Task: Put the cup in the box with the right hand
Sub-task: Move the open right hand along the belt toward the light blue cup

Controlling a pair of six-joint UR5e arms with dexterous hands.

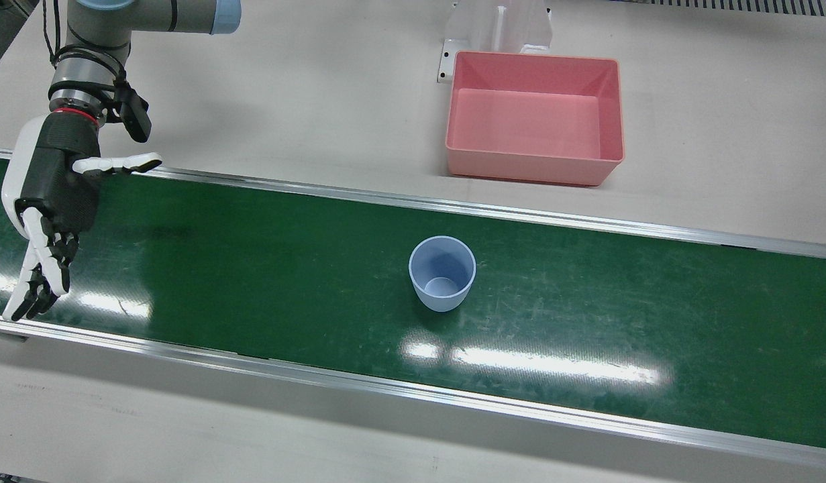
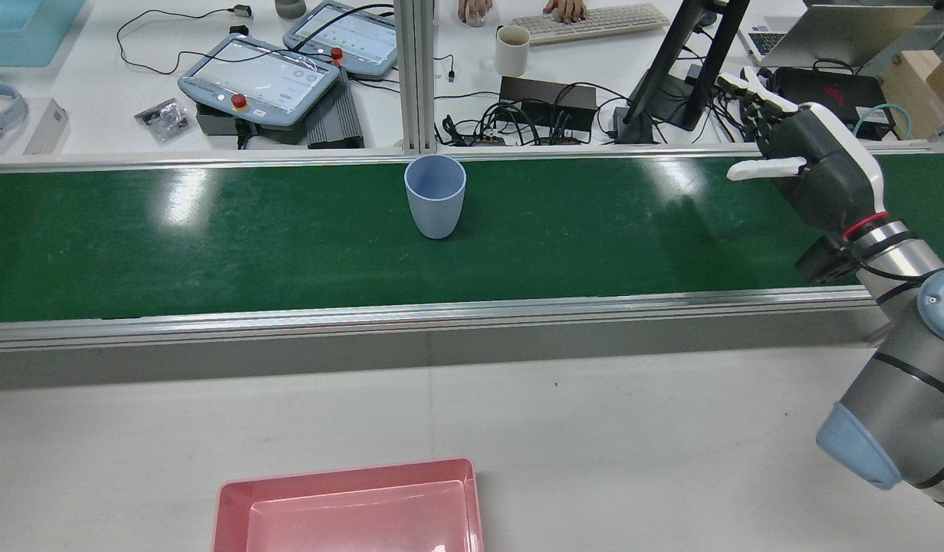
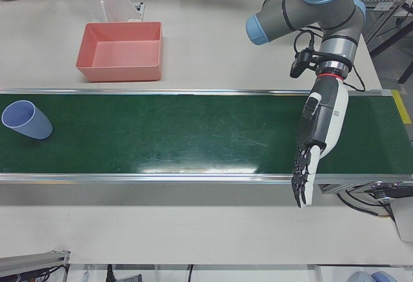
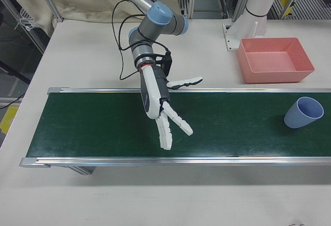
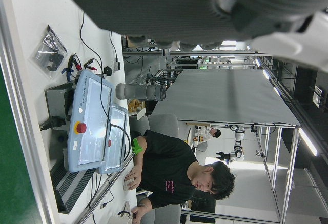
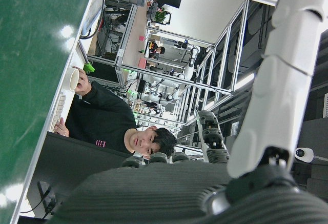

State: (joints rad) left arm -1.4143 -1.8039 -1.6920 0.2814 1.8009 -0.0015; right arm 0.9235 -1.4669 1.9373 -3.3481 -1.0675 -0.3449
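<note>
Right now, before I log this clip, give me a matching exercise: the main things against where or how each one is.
Things:
1. cup
2. box
3. right hand
4. left hand

States:
A. empty, on the pale table beside the belt
B. upright on the green belt
C. open, fingers spread, in the front view
D. open, in the left-front view

Pairs: 1-B, 2-A, 3-C, 4-D

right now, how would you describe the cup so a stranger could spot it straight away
Find the long green conveyor belt that crosses the table. The cup stands upright and alone near its middle, across the belt's rail from the pink box. It is the only pale blue thing on the belt, open-topped and empty.
</note>
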